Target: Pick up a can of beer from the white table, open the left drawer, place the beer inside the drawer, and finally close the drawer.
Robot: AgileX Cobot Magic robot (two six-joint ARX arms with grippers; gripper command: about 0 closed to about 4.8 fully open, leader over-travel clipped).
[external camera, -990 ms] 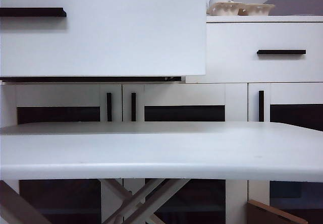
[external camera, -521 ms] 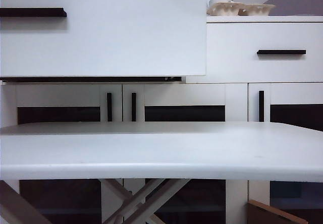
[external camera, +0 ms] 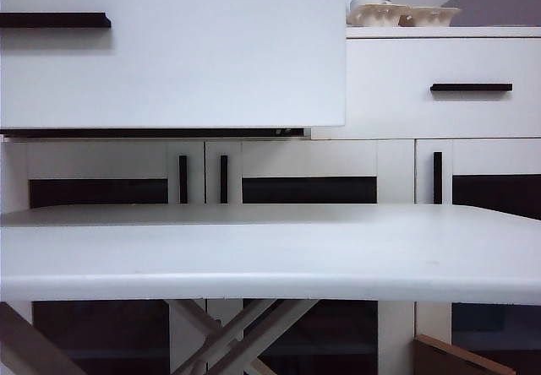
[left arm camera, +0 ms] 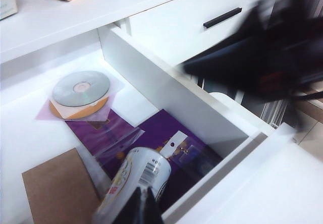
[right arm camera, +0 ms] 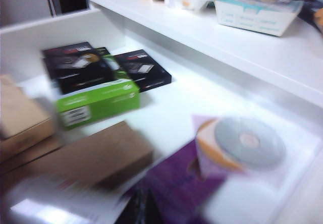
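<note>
The left gripper (left arm camera: 143, 209), jaws together and empty, hangs just above the silver aluminium beer can (left arm camera: 135, 183) lying inside the pulled-out left drawer (left arm camera: 166, 90). The right gripper (right arm camera: 140, 210), also closed, hovers over the same drawer. Placement looks complete; pushing the white drawer front (external camera: 211, 62) shut seemingly remains.

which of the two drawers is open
The left drawer, pulled out towards the camera, its front looming large. The right drawer sits flush in the sideboard. The beer can already lies inside the open one.
</note>
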